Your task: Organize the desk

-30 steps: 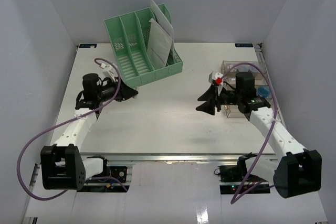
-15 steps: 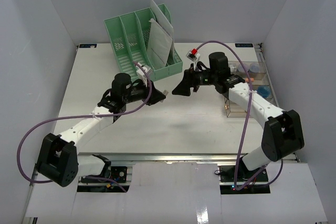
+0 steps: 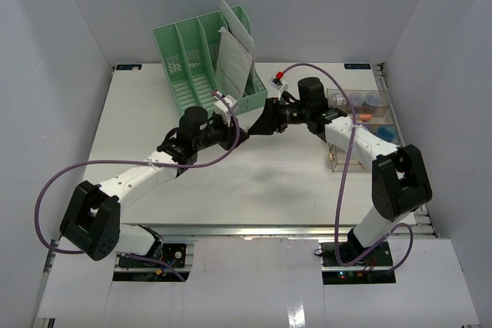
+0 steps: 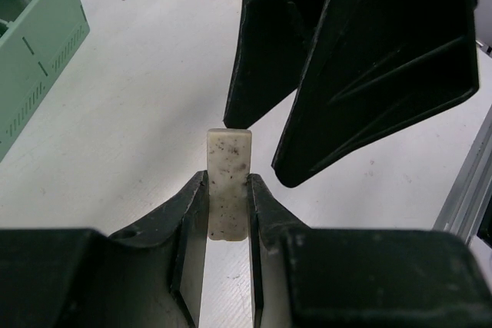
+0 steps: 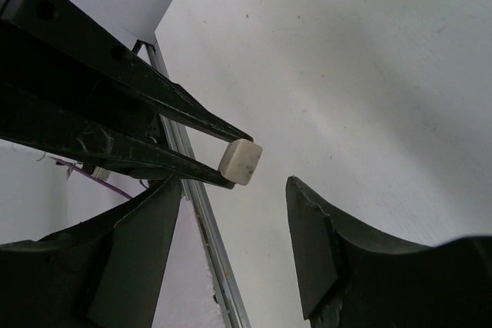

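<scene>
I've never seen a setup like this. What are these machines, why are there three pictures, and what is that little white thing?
These are two robot arms bolted to the near edge of a white desk. The wide picture looks down from above and behind them. The other two come from small cameras on the wrists, so each shows its own black fingers up close. On the desk stand a green file rack holding papers and, at the right, a clear tray of small items. The left gripper pinches a small white block, probably an eraser, above the desk. The right gripper is open and close in front of it, so this looks like a hand-over.
</scene>
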Robot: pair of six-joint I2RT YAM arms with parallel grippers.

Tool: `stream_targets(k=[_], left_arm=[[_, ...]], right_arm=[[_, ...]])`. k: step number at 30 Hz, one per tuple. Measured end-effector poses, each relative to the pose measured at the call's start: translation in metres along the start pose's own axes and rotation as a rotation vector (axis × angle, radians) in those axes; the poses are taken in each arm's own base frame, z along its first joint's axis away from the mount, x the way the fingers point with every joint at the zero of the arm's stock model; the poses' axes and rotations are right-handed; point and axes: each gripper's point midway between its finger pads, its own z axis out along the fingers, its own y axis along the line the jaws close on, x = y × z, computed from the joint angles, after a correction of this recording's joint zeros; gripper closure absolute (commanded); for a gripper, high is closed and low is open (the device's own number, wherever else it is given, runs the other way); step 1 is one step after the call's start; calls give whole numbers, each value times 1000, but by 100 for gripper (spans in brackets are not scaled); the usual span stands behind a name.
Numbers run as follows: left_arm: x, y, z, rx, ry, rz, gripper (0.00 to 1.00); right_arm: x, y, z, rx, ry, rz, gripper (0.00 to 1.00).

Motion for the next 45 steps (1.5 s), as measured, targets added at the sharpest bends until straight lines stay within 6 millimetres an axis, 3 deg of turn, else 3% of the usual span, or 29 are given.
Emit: stream_targets(k=[3,10,19,22,25,27,30,31,32,36,39,42,45], left_arm=[[1,1,1,-9,0,6,82],[-1,0,2,-11,-8,13,82],[-4,-5,4,1,-17,17,82],[-5,-10,5,12,-25,18,81],[-6,-14,6,19,-29,19,78],[-6,-14,6,17,-28,20,72],[-6,-14,6,11,-29,16,43],[-7,-13,6,9,-32,16,29],[-8,-13,6,7,-36,13,5],[-13,-12,5,-13,-57,0,2],[-18,-10,-1,-36,-74,-1,2],[-27,-10,-10,-56,-94,13,2],[-33,-10,-22,-74,-99,38,2]], right_arm=[[-3,2,0,-7,-9,2,58],[-6,2,1,-10,-19,3,65],[-5,1,2,-13,-17,16,59],[-6,1,2,-14,-19,15,65],[-5,0,3,-13,-17,19,81],[-5,0,3,-14,-18,21,90],[-6,-1,4,-14,-20,18,92],[-6,-1,4,-15,-20,15,92],[-6,-1,4,-15,-21,11,92],[-8,-2,2,-10,-29,-13,92],[-9,-6,-11,18,-54,-45,92],[-14,-18,-42,93,-114,-101,92],[-27,-33,-89,228,-199,-189,92]])
